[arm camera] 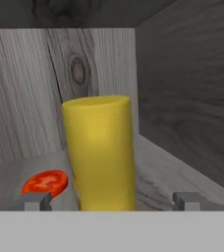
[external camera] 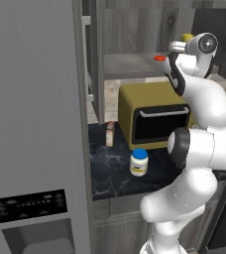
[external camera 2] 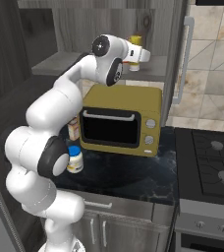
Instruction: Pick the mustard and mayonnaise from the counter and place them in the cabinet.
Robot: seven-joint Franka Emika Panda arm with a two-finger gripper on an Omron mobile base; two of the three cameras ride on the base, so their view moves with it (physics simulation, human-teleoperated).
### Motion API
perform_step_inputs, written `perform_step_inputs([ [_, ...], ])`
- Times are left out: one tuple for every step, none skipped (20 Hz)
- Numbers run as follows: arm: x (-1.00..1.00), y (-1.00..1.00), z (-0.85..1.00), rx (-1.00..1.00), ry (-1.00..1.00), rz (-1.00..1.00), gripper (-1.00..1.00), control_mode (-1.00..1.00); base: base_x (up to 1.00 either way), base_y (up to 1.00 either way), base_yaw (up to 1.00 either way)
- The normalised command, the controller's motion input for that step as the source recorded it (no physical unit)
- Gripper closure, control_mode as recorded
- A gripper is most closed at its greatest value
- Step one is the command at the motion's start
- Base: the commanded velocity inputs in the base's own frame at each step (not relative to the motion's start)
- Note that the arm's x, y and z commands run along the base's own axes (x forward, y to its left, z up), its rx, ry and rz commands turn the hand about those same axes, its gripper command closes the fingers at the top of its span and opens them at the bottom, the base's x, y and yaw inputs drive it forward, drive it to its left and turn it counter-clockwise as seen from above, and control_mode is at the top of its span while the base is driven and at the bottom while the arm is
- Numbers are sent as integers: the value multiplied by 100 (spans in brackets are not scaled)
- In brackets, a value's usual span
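The yellow mustard [arm camera: 100,152] stands upright on the grey cabinet shelf [arm camera: 182,172], toward the front edge on the right. My gripper [arm camera: 111,201] is open around it, one fingertip on each side with a gap to the bottle. From the base views the mustard's top [external camera: 187,37] [external camera 2: 135,40] shows just behind the hand [external camera: 177,47] [external camera 2: 142,55] at the cabinet [external camera: 130,64] [external camera 2: 55,64]. The mayonnaise [external camera: 139,162] [external camera 2: 74,158], a white jar with a blue lid, stands on the black counter [external camera: 110,168] [external camera 2: 133,182] in front of the toaster oven.
A red-orange disc [arm camera: 45,183] [external camera: 159,58] lies on the shelf left of the mustard. An olive-yellow toaster oven [external camera: 154,116] [external camera 2: 121,120] sits under the cabinet. A small tan box [external camera: 110,134] [external camera 2: 73,129] stands beside it. A grey fridge [external camera: 30,124] is left, a stove [external camera 2: 212,157] right.
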Motion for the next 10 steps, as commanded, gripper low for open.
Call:
perform_step_inputs([
  [-15, 0, 0, 0, -2, 0, -100, -100, 0, 0, 0],
  [-30, 0, 1, 0, -4, 0, -100, -100, 0, 0, 0],
  [-38, 0, 4, 0, -4, 0, -100, -100, 0, 0, 0],
  [-59, 0, 4, 0, -5, 0, -100, -100, 0, 0, 0],
  [-69, 0, 4, 0, -5, 0, -100, -100, 0, 0, 0],
  [-76, 0, 1, 1, -6, 0, -100, -100, 0, 0, 0],
  [-87, 0, 0, 0, -7, 0, -100, -100, 0, 0, 0],
  [-96, 0, 0, 1, -9, 0, -100, -100, 0, 0, 0],
  [-99, 1, 0, 2, -9, 0, -100, -100, 0, 0, 0],
  [-99, 2, 0, 2, -9, 0, -100, -100, 0, 0, 0],
])
